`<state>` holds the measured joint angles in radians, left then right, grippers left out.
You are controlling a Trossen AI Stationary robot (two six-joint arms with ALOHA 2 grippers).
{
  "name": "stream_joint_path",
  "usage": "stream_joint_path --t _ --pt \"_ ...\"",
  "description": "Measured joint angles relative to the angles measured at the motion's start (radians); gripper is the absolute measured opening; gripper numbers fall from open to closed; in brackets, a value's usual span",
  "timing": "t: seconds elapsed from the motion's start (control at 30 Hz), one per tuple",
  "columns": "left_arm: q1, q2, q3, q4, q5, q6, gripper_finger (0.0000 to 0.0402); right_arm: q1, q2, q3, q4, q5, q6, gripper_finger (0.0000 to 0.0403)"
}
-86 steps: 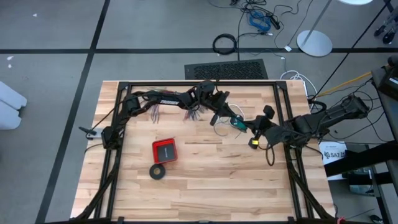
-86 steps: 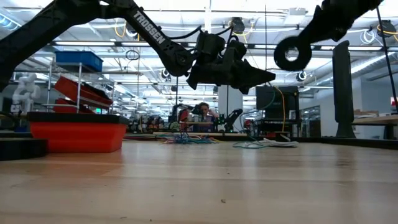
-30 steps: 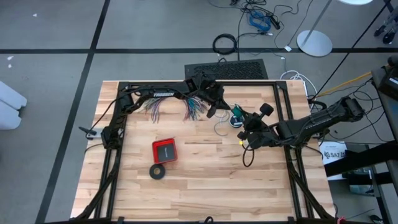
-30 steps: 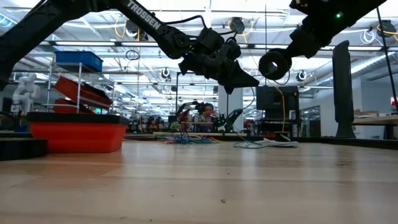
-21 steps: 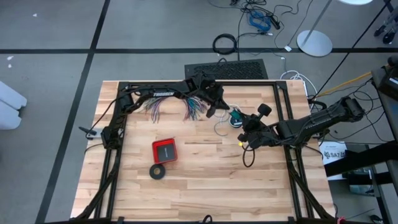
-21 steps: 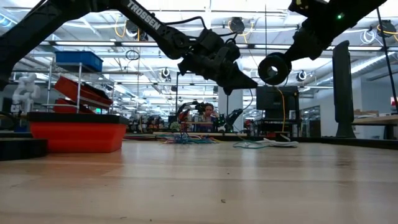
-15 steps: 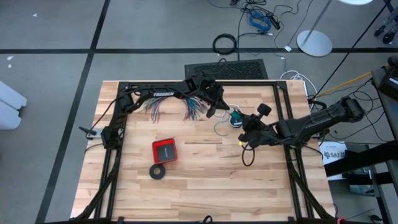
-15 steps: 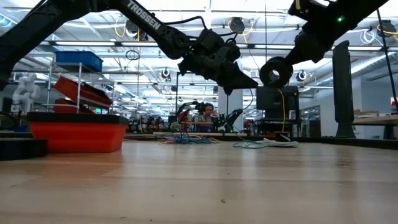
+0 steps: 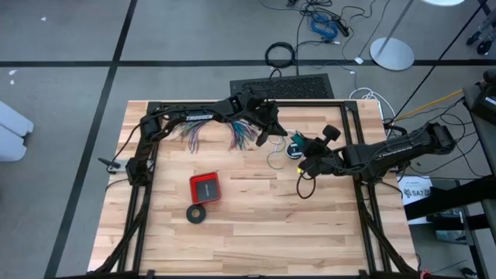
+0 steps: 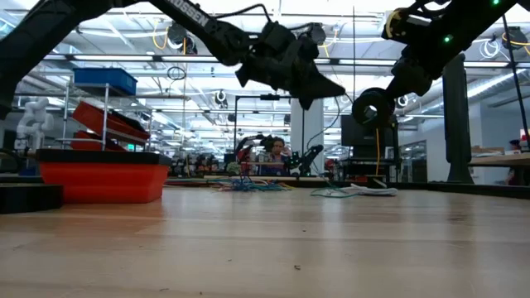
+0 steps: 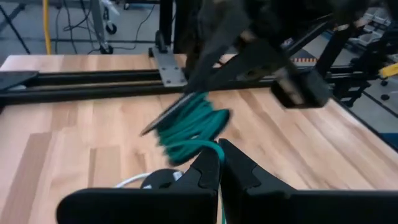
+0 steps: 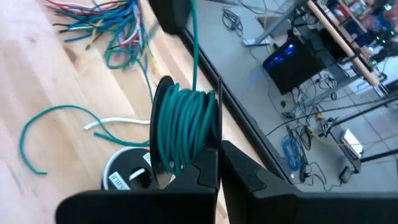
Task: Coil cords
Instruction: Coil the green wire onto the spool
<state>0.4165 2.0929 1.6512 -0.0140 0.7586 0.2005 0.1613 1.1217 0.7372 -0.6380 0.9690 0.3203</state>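
Note:
The teal-green wire is wound into a small coil on a black spool held above the table's far middle. My right gripper is shut on this spool. One strand runs from the coil to my left gripper, which is shut on it close by. A loose teal end lies curled on the wood. Under the coil, the white cord and its black round piece rest flat on the table. My left gripper pinches a single strand of the teal wire between its two shut fingers, slanting a little downward from the table's left. The strand runs straight from the fingers to the coil, clear of the table. My right gripper holds the spool by the rim of one side, not by the turns of wire, at the shut fingers. It comes slanting down from the table's right. The coil stands upright on edge, lifted clear of the table.
Fanned many-coloured wires lie beside the left gripper, with more under the left arm. A red box and a black tape ring sit toward the near left. A dark cable loop hangs under the right arm.
My left gripper has risen a little, still shut on the strand. My right gripper has turned at the wrist and shifted slightly toward the far edge and the left gripper, carrying the coil with it. The white cord has stayed on the table.

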Motion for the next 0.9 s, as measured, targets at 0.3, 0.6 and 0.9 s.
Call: stream_joint_path --t 0.3,0.6,0.9 --pt "-0.048 -0.015 0.0 -0.014 0.0 0.007 0.0002 -0.017 0.0 0.0 0.035 0.018 0.001 0.0" --pt "-0.094 -0.015 0.0 0.067 -0.079 -0.088 0.0005 -0.019 0.029 0.0 0.14 0.024 0.085 0.0" --pt "-0.135 -0.015 0.0 0.067 -0.209 -0.091 0.0022 -0.018 0.071 0.0 0.252 0.14 0.185 0.0"
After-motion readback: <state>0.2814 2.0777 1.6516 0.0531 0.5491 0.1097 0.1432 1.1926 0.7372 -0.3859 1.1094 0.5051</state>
